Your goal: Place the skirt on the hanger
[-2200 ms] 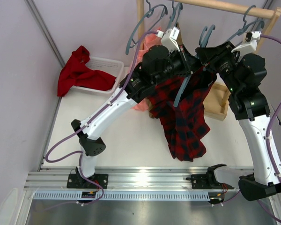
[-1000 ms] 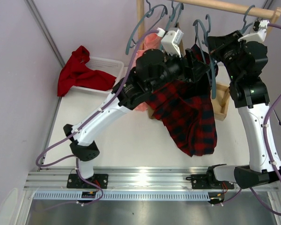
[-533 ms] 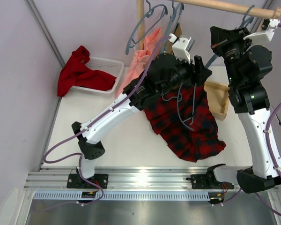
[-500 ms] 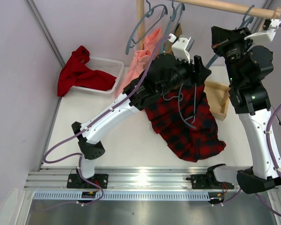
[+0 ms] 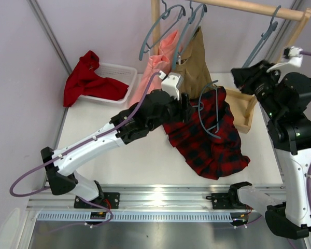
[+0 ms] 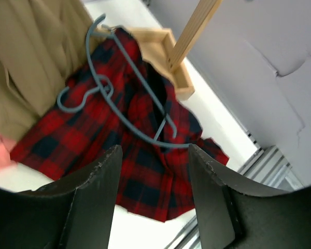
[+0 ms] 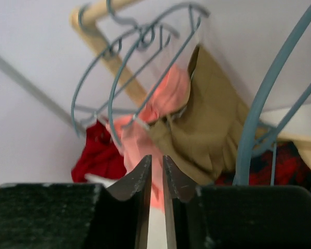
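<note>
The red-and-black tartan skirt (image 5: 210,140) lies crumpled on the white table, its dark lining showing at the waist (image 6: 156,88). The blue-grey hanger (image 5: 216,111) lies loose across the skirt's top, hook toward the left; in the left wrist view the hanger (image 6: 140,98) rests on the plaid. My left gripper (image 5: 189,104) hovers at the skirt's left edge, open (image 6: 155,197), with nothing between its fingers. My right gripper (image 5: 236,77) hangs above the skirt's far right, fingertips a narrow slit apart (image 7: 156,179), holding nothing.
A wooden rail (image 5: 249,8) carries more hangers (image 5: 160,28), a pink garment (image 5: 155,65) and a tan garment (image 5: 194,59). One bare hanger (image 7: 259,119) hangs close by my right fingers. The rack's wooden base tray (image 5: 244,111) borders the skirt. A white basket (image 5: 116,70) holds red cloth (image 5: 85,78).
Skirt and hanger, earlier held up near the rail, have dropped onto the table. The left arm has drawn back and lower. The right gripper has left the hanger and moved down and right.
</note>
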